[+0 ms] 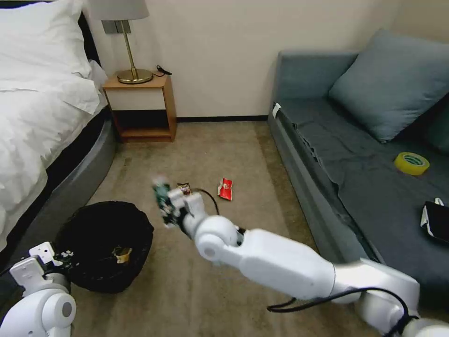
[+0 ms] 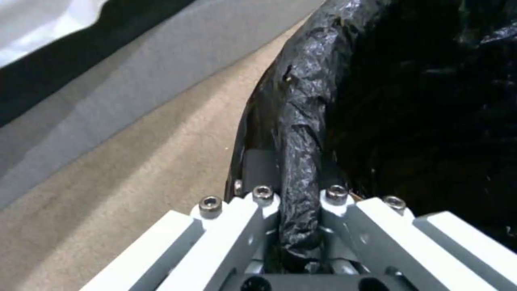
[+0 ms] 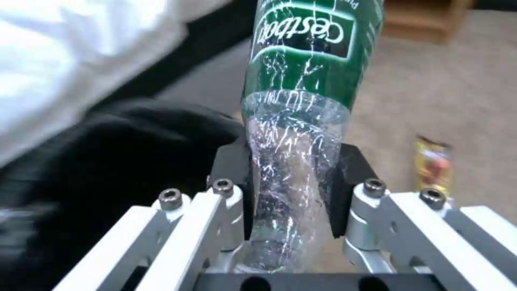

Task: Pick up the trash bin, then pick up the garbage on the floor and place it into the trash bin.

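The left gripper (image 2: 299,226) pinches the black rim of the trash bin (image 1: 105,243) beside the bed (image 1: 42,117); the right gripper (image 3: 293,190) squeezes the bottle (image 3: 307,81) in its fingers, up above the carpet (image 1: 224,150) just beside the bin; a red packet (image 1: 225,188) lies on the floor.

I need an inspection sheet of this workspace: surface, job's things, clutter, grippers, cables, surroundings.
Surface: tan carpet floor.
Job's things: round bin lined with crinkly black bag, crumpled tan paper wrapper inside; clear plastic bottle with green label in the air; red snack packet and gold-brown snack wrapper on the floor.
Clutter: yellow tape roll, flat black device on the sofa.
Grippers: left gripper clamps the bin rim; right gripper holds the bottle.
Cables: black cable on right arm.
Surroundings: white bed, wooden nightstand, grey sofa.
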